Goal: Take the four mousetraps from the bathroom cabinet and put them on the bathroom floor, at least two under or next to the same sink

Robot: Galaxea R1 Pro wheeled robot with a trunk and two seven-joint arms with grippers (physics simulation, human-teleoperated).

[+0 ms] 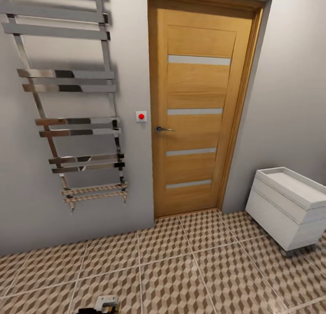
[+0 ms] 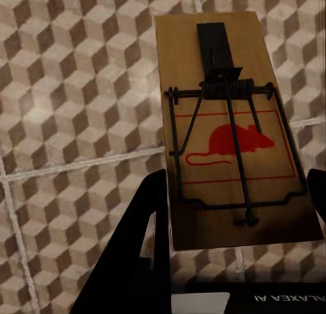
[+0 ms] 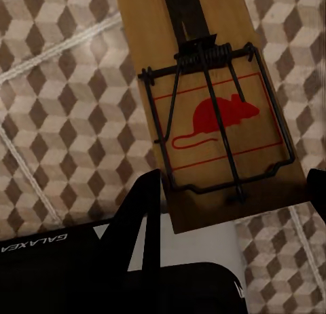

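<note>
**Two traps in hand, robot faces the bathroom door**

Each arm carries a mousetrap over the bathroom floor (image 1: 190, 268). In the left wrist view the left pincer (image 2: 234, 199) has its dark fingers closed against the long edges of one mousetrap (image 2: 231, 124), a flat wooden board with a wire spring bar and a red mouse print. The right pincer (image 3: 234, 192) grips a second mousetrap (image 3: 214, 104) the same way, board edge-on between the fingers, cube-pattern tiles below. The head camera looks at an oak door (image 1: 201, 106) at 12 o'clock, a chrome towel rail (image 1: 72, 101) at 10 o'clock and a small white box unit (image 1: 290, 205) at 3 o'clock; a scrap of the left arm (image 1: 105, 303) shows at 6 o'clock.

The boards look light, stiff and thin. Holding the bare wooden sides near one end, as now, seems sound; the wire bar and spring appear the delicate parts and are best left untouched. A smooth, narrow edge could slip if tilted sharply.
</note>
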